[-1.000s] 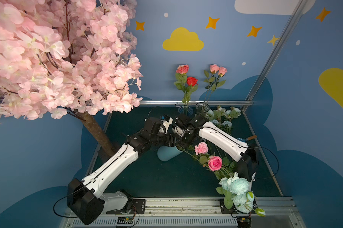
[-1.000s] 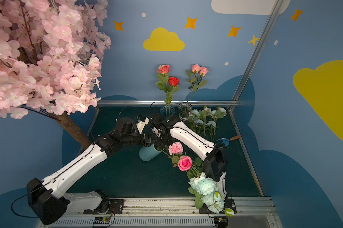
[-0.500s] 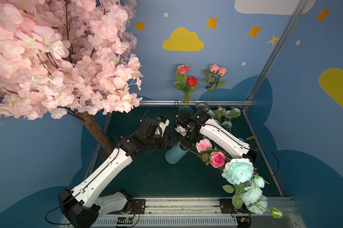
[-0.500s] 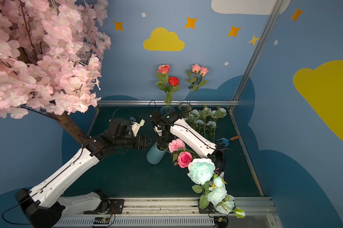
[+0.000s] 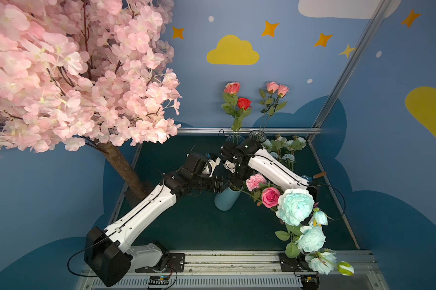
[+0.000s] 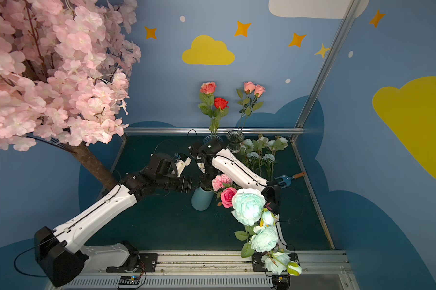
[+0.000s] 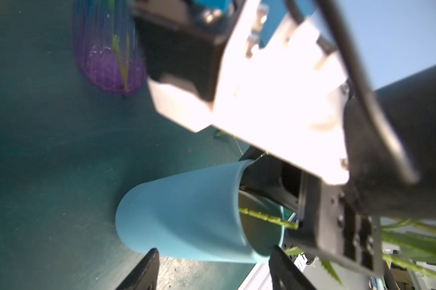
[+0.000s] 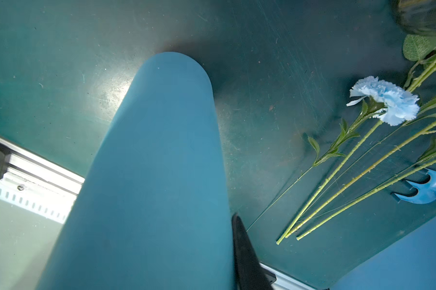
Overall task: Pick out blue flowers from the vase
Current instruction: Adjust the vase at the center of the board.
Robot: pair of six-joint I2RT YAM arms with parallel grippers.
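Observation:
The light blue vase [image 5: 224, 199] stands mid-table, with a pink carnation [image 5: 255, 181] and a pink rose [image 5: 270, 197] leaning out of it. The blue flowers [image 5: 296, 209], a tall bunch of pale aqua heads, reach toward the front rail in both top views [image 6: 248, 209]. My right gripper [image 5: 234, 185] sits at the vase mouth, shut on a green stem [image 7: 267, 218]. My left gripper [image 7: 211, 270] is open just short of the vase [image 7: 181, 213], not touching it. In the right wrist view the vase [image 8: 156, 175] hides all but one finger [image 8: 244, 256].
Several blue carnations [image 5: 284, 150] lie at the back right beside a blue garden fork [image 5: 312, 177]. Two glass vases of roses [image 5: 233, 139] stand at the back rail. The blossom tree's trunk [image 5: 124, 168] rises at the left. A purple glass vase [image 7: 106, 57] stands close by.
The blue flower bunch has risen in my right gripper. My left arm is about where it was, close to the vase, which now stands more upright.

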